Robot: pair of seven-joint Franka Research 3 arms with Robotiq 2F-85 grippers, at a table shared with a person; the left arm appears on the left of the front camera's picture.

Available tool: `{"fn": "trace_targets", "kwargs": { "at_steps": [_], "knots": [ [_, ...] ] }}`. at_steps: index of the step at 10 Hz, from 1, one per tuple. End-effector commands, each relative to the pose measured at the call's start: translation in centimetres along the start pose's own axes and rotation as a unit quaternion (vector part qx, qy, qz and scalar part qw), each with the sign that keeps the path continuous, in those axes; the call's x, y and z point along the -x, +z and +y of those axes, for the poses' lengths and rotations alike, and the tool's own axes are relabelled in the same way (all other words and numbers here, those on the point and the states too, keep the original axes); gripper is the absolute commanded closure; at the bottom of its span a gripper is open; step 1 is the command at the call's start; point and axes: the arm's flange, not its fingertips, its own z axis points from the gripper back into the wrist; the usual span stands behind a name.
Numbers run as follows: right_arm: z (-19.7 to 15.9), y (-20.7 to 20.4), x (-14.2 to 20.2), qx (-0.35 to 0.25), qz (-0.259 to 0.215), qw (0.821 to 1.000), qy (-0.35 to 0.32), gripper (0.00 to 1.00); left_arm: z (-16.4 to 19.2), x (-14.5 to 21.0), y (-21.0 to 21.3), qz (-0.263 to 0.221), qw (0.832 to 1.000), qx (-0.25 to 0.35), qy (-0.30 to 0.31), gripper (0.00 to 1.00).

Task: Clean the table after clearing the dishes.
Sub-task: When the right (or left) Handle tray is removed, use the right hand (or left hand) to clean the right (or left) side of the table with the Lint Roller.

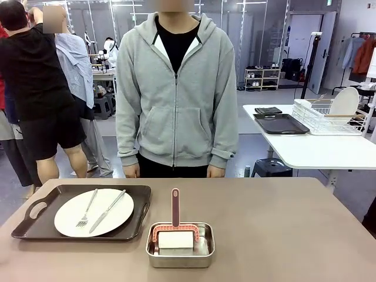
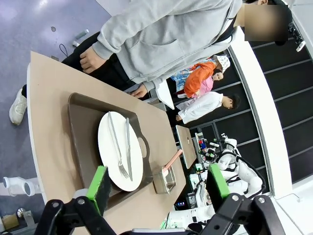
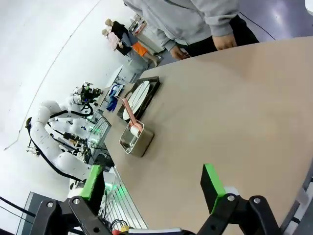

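Currently one plate (image 1: 67, 222) with fork (image 1: 86, 213) and knife (image 1: 109, 210) sits on its dark tray (image 1: 41, 228) at the surface (image 1: 282, 235) left, not yet cleared. Wiping not started; handled sponge (image 1: 175, 207) in steel pan (image 1: 179, 259). Left gripper (image 2: 159, 187) and right gripper (image 3: 151, 182) wide open, empty.

The right pincer (image 3: 152, 182) hangs above the taupe counter (image 3: 234, 107), green-padded fingers (image 3: 211, 180) spread wide with nothing between them. Farther along sits a small steel pan (image 3: 136, 142) holding a pink-handled tool (image 3: 127, 108). Just beyond it, a white plate (image 3: 138, 96) lies on a dark tray (image 3: 153, 83). A person in a grey hoodie (image 3: 190, 19) stands at the counter's far edge.
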Motion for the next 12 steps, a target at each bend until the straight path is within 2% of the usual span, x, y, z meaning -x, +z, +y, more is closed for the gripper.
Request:
{"fn": "trace_targets", "kwargs": {
  "at_steps": [1, 12],
  "knots": [
    [1.49, 0.45, 0.27, 0.009, -0.015, 1.000, 0.012, 0.00, -0.22, 0.06, 0.30, 0.001, 1.000, -0.004, -0.002, 0.00],
    [1.49, 0.45, 0.27, 0.009, -0.015, 1.000, 0.012, 0.00, -0.22, 0.06, 0.30, 0.001, 1.000, -0.004, -0.002, 0.00]
  ]
}}
